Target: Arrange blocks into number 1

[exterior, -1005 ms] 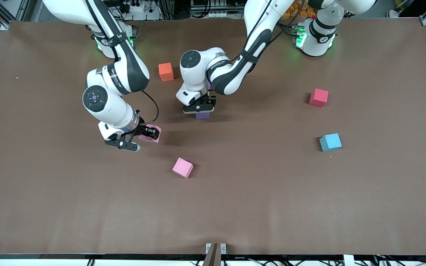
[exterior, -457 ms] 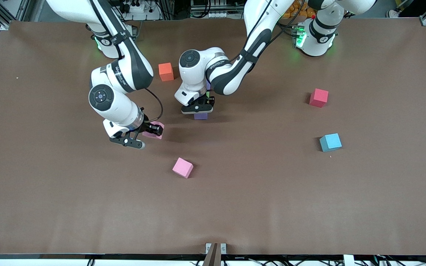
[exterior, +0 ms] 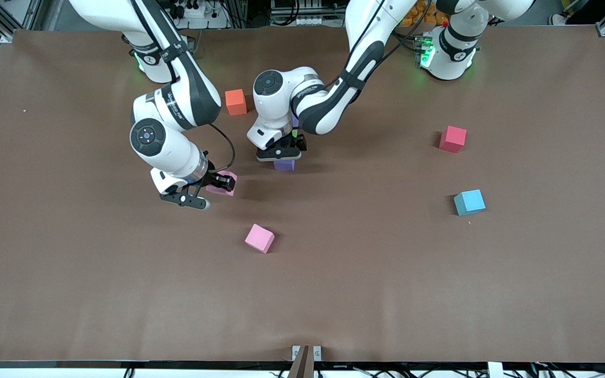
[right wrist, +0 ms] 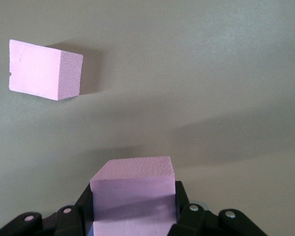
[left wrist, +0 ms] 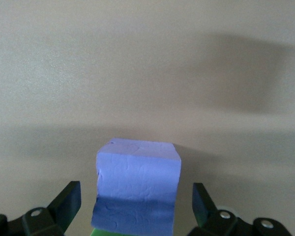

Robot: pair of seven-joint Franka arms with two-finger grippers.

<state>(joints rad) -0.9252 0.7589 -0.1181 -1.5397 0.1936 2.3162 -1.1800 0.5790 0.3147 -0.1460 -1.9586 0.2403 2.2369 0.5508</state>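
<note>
i'm seeing right gripper [exterior: 222, 184] clamping pink block [right wrist: 132, 189] left of frame centre; left gripper [exterior: 288, 152] hanging spread wide astride purple block [left wrist: 136, 189], upper centre.

Table [exterior: 386, 294] is showing plain matte brown, no pattern. Orange cube [exterior: 236, 102] and red cube [exterior: 452, 139] are sitting as solid colours. Cyan block [exterior: 469, 202] is showing light blue on top, darker on its sides. Loose pink block [exterior: 259, 238] is showing even pale pink; held pink block [right wrist: 133, 192] is matching it, with a fine grainy texture. Purple block [left wrist: 137, 189] is reading bluish-violet, with a green block [left wrist: 101, 232] edge showing beside it. Arms [exterior: 176, 100] are showing white with dark grey joints; both gripper bodies are black.
</note>
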